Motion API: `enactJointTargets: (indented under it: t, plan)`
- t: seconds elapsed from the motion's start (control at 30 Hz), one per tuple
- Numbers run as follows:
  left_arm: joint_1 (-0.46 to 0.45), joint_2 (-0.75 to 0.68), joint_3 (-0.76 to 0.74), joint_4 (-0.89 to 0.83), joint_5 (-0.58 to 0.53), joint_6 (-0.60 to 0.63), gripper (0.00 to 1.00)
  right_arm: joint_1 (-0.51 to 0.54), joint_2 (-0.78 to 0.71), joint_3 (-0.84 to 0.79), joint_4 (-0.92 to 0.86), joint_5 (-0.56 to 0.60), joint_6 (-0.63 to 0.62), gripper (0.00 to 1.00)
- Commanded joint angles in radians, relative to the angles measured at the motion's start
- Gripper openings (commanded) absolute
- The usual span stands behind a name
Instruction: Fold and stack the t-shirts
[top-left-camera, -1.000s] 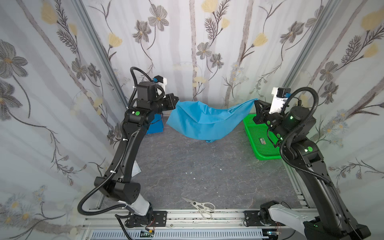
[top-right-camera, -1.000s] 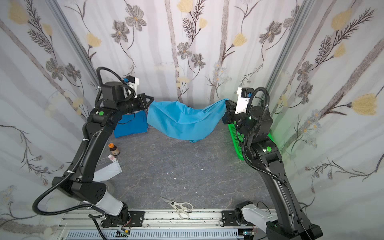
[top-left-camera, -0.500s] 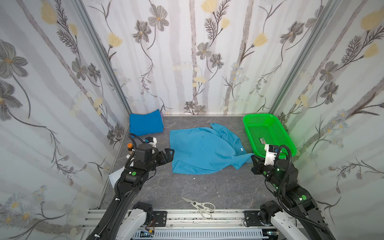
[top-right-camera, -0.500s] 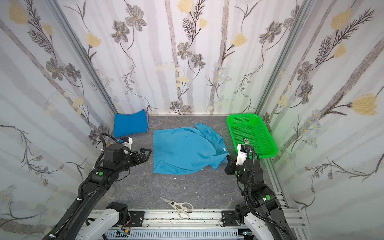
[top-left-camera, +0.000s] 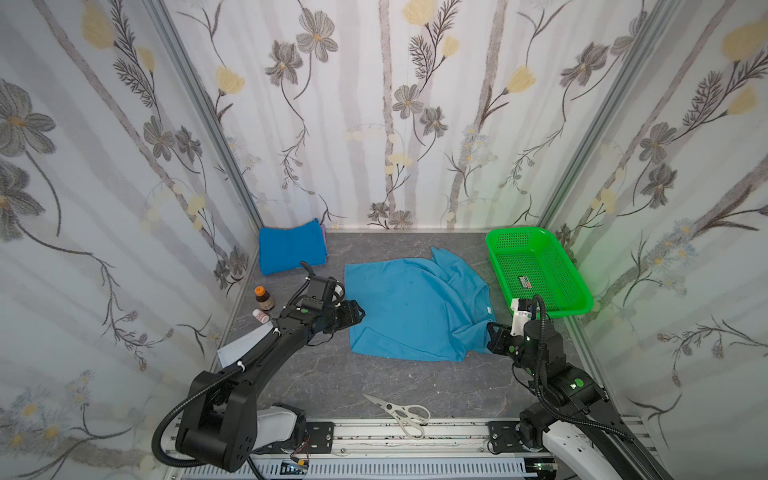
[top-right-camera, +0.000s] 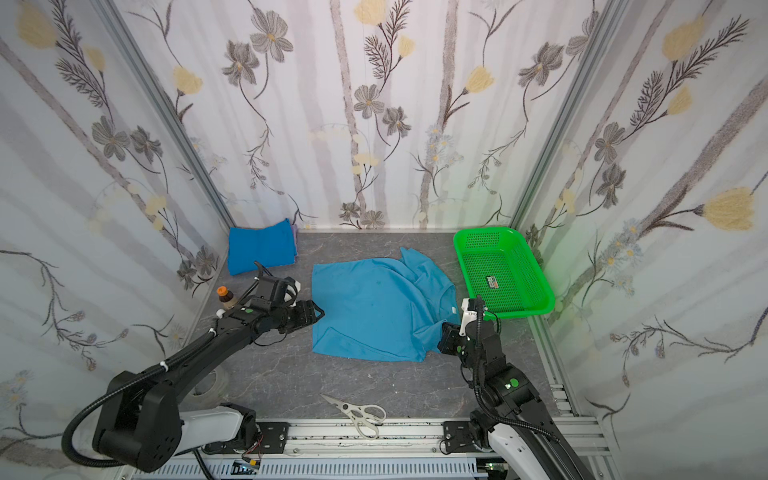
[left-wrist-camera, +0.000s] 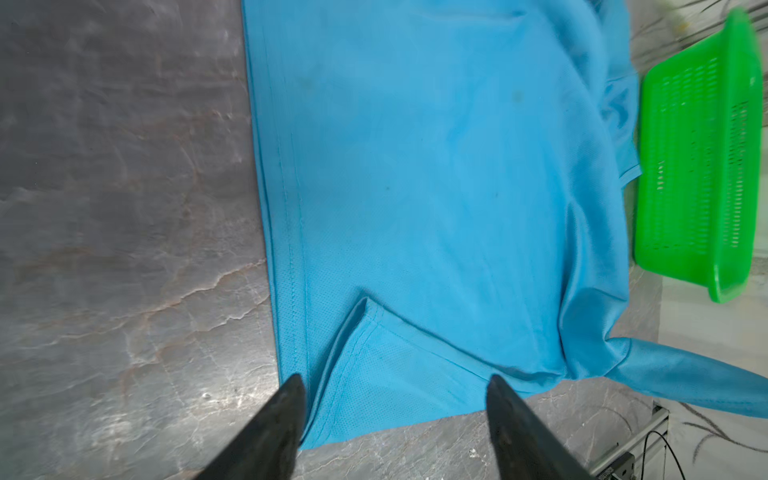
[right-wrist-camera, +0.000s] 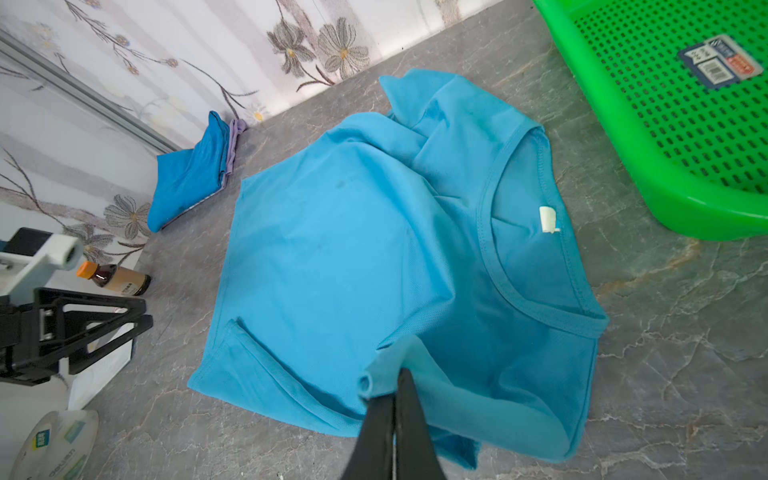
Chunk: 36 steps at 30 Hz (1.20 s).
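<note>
Right jaws: clenched on a bunched edge of the light-blue t-shirt (top-left-camera: 411, 307) on its collar side, holding that fold well above the desk (top-left-camera: 332, 382). I judge this grip anchors the cloth for flattening.

Left jaws: released, parted at the near hem corner, gripping nothing. A small flap is turned over there and probably needs smoothing before folding.

The shirt lies spread mid-desk, between the darker blue t-shirt (top-left-camera: 291, 251), folded at the back-left corner, and the green basket (top-left-camera: 557, 312).

The desk is grey and marbled, with scissors (top-left-camera: 399, 411) near its front edge. Floral-papered walls (top-left-camera: 374, 124) enclose three sides.
</note>
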<state>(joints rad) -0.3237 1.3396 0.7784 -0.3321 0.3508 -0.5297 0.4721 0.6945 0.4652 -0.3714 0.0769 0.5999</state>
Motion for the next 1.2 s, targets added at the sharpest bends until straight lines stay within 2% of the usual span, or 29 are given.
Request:
enactJointTargets:
  t: [0.0, 0.1, 0.2, 0.33, 0.57, 0.7, 0.87, 1.07, 1.17]
  plan:
    - [-0.031, 0.077, 0.032, 0.013, -0.038, -0.010, 0.58, 0.025, 0.012, -0.026, 0.077, -0.009, 0.042, 0.00]
    - [-0.059, 0.137, 0.082, -0.029, -0.138, 0.034, 0.59, 0.051, 0.019, -0.043, 0.099, -0.006, 0.042, 0.00]
    - [-0.075, 0.216, 0.117, -0.015, -0.118, 0.078, 0.58, 0.062, 0.017, -0.061, 0.119, -0.009, 0.043, 0.00]
    - [-0.109, 0.300, 0.162, -0.040, -0.128, 0.103, 0.51, 0.062, 0.023, -0.062, 0.125, -0.011, 0.034, 0.00]
    - [-0.137, 0.343, 0.173, -0.082, -0.183, 0.143, 0.52, 0.063, 0.023, -0.056, 0.126, -0.011, 0.016, 0.00]
    - [-0.158, 0.356, 0.181, -0.083, -0.189, 0.152, 0.49, 0.062, 0.027, -0.051, 0.132, -0.013, 0.011, 0.00]
    - [-0.170, 0.357, 0.191, -0.091, -0.200, 0.157, 0.39, 0.063, 0.031, -0.050, 0.141, -0.019, 0.010, 0.00]
    - [-0.177, 0.349, 0.198, -0.108, -0.213, 0.164, 0.19, 0.063, 0.022, -0.050, 0.131, -0.018, 0.009, 0.00]
    - [-0.183, 0.345, 0.200, -0.121, -0.217, 0.167, 0.15, 0.063, 0.021, -0.050, 0.131, -0.021, 0.006, 0.00]
